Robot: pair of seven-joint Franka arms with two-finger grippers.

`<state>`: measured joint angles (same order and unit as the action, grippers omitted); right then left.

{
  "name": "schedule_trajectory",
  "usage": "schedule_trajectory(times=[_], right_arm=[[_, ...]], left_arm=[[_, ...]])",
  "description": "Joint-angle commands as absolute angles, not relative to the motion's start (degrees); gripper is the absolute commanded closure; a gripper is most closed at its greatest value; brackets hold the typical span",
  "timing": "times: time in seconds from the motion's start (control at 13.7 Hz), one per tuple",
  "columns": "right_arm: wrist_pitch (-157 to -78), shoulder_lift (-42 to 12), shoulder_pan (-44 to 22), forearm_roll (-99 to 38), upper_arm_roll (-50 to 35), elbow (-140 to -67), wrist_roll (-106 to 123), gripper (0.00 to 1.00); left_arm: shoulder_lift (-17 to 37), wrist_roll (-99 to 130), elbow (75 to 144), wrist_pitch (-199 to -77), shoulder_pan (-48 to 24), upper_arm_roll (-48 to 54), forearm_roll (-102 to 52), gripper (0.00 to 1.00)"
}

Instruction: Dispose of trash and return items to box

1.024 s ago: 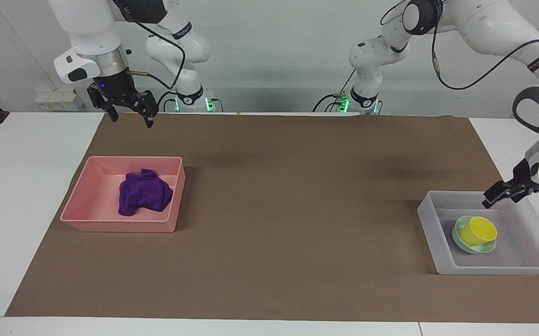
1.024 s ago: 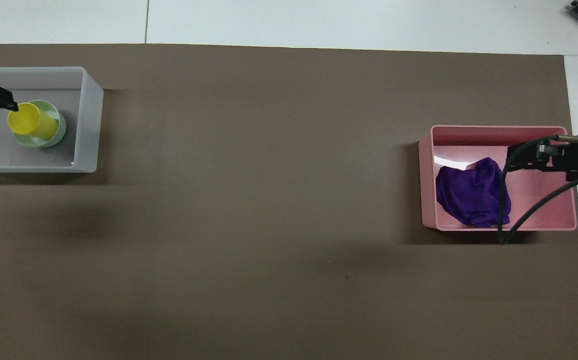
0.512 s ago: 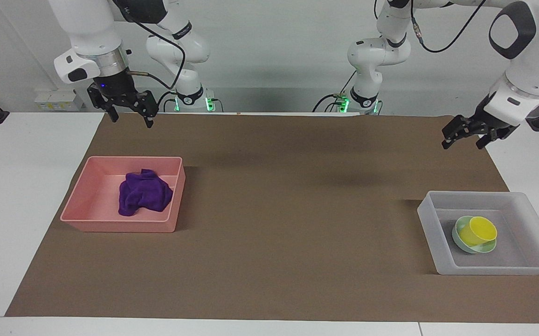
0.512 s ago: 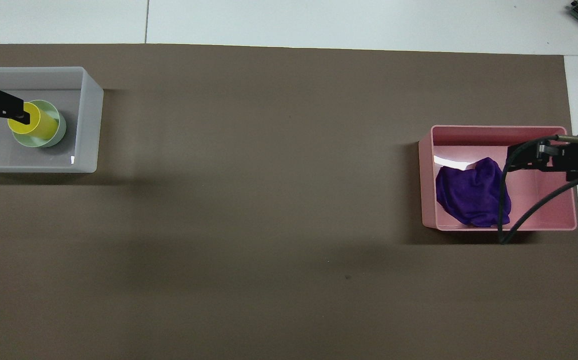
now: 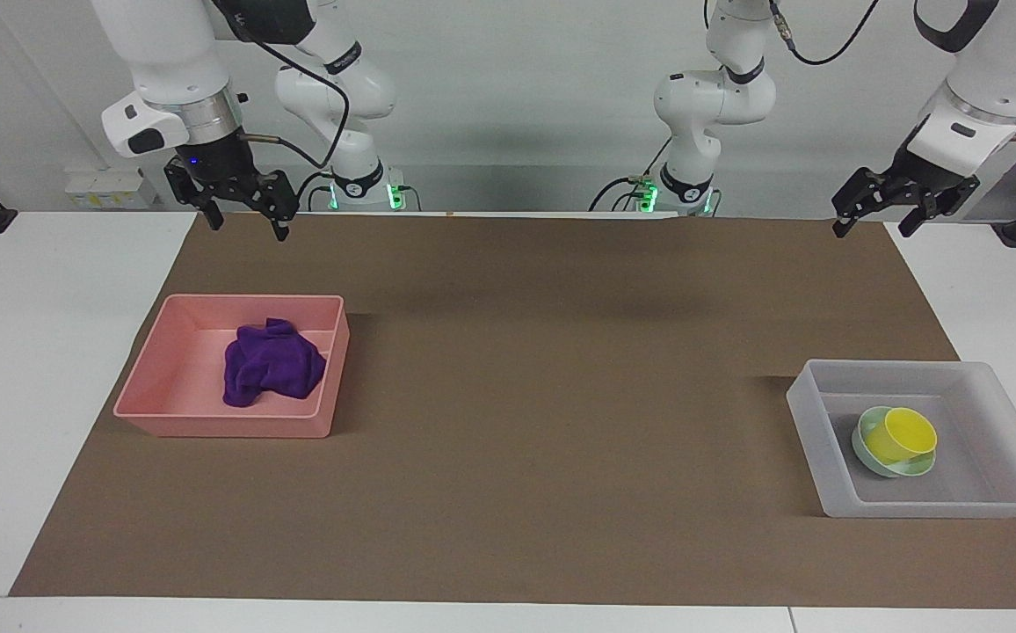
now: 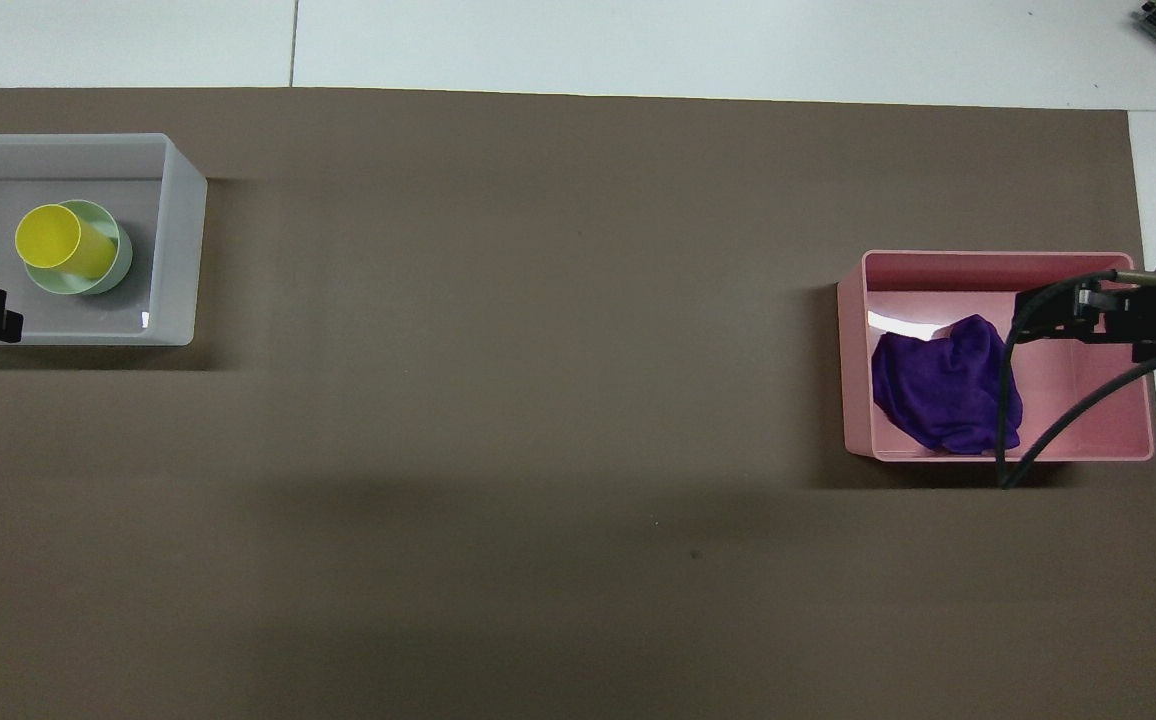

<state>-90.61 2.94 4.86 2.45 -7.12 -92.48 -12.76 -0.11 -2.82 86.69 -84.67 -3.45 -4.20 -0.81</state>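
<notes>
Left tool raised, open, empty.

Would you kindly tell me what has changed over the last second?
The left gripper, empty and open, rose out of the translucent white plastic tub and drew back toward the robots. The yellow plastic cup in the mint-green round bowl, the purple cloth, pink tub and right gripper stayed put.
</notes>
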Motion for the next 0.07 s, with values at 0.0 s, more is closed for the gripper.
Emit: schedule_trajectory(times=[0.0], right_arm=[[-89.8, 2.7, 5.7, 0.8, -7.3, -92.0, -10.7, 0.0]], left_arm=[[-1.6, -3.2, 89.6, -86.4, -3.8, -3.6, 1.1, 0.0]])
